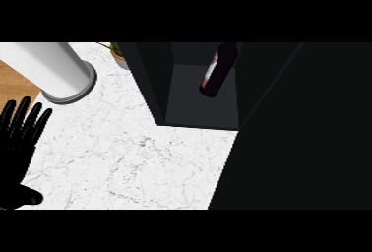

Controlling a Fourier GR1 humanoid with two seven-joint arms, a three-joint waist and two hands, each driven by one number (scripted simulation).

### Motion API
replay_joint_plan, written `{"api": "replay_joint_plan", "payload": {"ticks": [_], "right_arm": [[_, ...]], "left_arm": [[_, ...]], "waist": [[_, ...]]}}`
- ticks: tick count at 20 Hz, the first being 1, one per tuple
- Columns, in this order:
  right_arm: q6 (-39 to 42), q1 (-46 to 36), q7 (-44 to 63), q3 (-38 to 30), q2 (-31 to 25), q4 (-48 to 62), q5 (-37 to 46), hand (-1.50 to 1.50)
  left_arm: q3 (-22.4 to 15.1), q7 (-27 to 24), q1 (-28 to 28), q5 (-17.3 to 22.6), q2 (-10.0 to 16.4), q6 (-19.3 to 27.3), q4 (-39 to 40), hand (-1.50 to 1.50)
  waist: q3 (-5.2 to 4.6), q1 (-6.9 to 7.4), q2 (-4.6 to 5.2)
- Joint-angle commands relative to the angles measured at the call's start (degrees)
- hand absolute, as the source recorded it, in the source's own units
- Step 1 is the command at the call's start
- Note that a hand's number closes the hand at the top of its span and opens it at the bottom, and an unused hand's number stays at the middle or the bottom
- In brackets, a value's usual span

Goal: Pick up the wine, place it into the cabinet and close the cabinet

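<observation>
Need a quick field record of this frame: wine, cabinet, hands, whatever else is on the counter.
wine: bottle standing inside the cabinet
cabinet: open, interior visible
door panel: dark, fills the view's right side
left robot hand: open, fingers up, resting at the left edge, holding nothing
right robot hand: not in view
counter: white marble; white cylinder and potted plant near the top
remaining: close the cabinet

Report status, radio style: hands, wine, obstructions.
Left hand open, resting at left edge; right hand unseen. Wine bottle inside cabinet. Door open; no obstruction seen.
</observation>
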Motion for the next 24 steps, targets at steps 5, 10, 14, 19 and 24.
{"api": "replay_joint_plan", "payload": {"ticks": [5,10,14,19,24], "right_arm": [[-5.4,-22.3,13.6,6.3,22.4,13.0,-1.3,1.5],[-10.5,-40.5,18.7,1.4,31.0,27.5,-2.9,1.5],[-15.9,-52.0,18.4,-1.7,31.3,37.0,-7.9,1.5],[-12.0,-51.4,9.0,-6.9,31.4,47.6,-13.5,1.5],[-10.2,-48.5,4.5,-8.8,31.4,51.8,-17.4,1.5]], "left_arm": [[1.5,1.7,-0.8,1.3,1.6,-1.6,1.9,-1.5],[3.6,0.8,0.7,2.6,1.4,-3.8,3.6,-1.5],[5.3,1.0,0.2,2.5,2.2,-5.7,5.4,-1.5],[6.6,-0.3,-0.1,0.3,0.7,-6.5,7.6,-1.5],[7.9,-1.2,0.8,-1.0,-0.2,-9.2,8.5,-1.5]], "waist": [[0.07,-0.1,-0.3],[0.29,-1.11,-0.4],[0.39,-1.81,-0.41],[0.48,-2.68,-0.32],[0.49,-3.17,-0.34]]}}
